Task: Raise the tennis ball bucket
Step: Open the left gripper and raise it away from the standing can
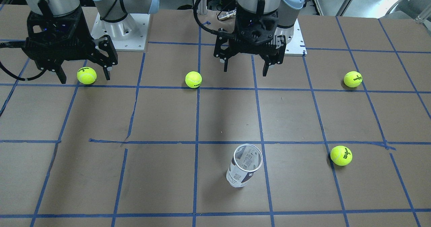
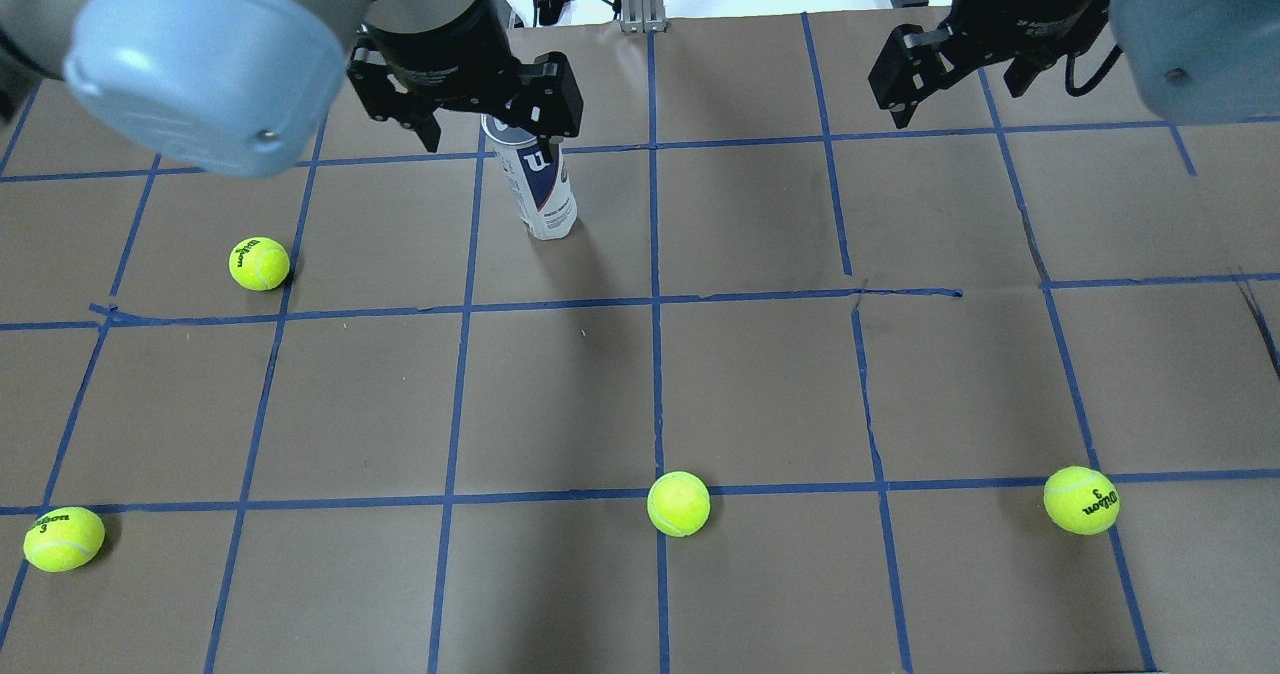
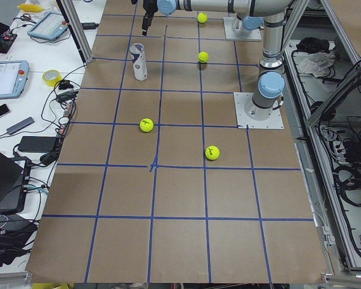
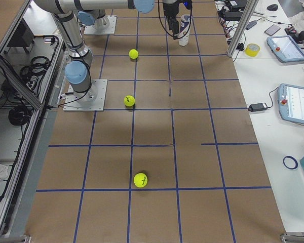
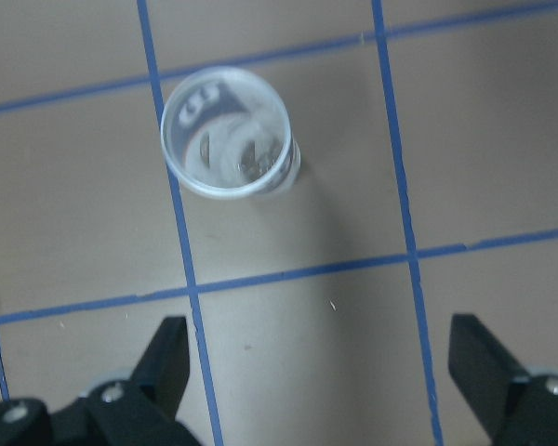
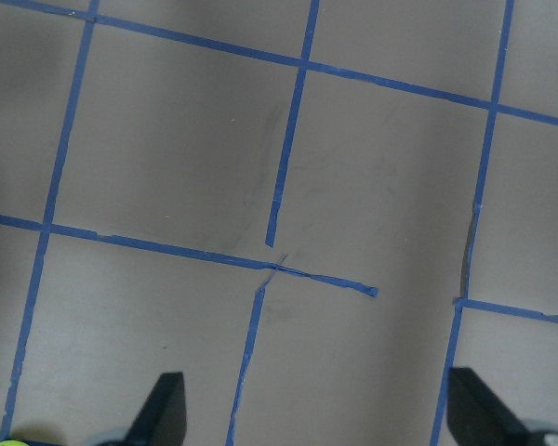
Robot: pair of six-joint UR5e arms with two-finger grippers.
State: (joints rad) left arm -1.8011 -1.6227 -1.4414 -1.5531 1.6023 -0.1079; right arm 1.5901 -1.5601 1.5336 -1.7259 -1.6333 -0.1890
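Worktop (image 1: 168, 119): brown sheet, blue tape grid.

Tennis ball bucket (image 1: 244, 164): stands upright on the worktop inside 1 tape square, toward the operators' side, open mouth up. Clear wall, with the white and navy label showing through it. Nothing touches it.

Left gripper (image 1: 245, 67): fingers spread wide, holding nothing, hanging above the middle of the worktop. In the left wrist view the bucket (image 5: 228, 135) lies ahead of the 2 fingertips, not between them. In the overhead view the gripper (image 2: 488, 134) overlaps the top of the bucket (image 2: 540, 189). The front-facing view shows the 2 well apart.

Right gripper (image 1: 85, 75): fingers also spread, empty, hanging over the worktop on the robot's right side. Its wrist view shows bare tape squares between the fingers.

4 tennis balls, all on the worktop:
- 1 (image 1: 87, 75) lines up between the right gripper's fingers in the front-facing view. The right wrist view shows only a yellow-green sliver at the lower-left corner, outside the fingers.
- 1 (image 1: 193, 79) lies on a tape line between the 2 arms.
- 1 (image 1: 353, 79) lies out on the robot's left.
- 1 (image 1: 341, 155) lies on the bucket's left-arm side, apart from it.
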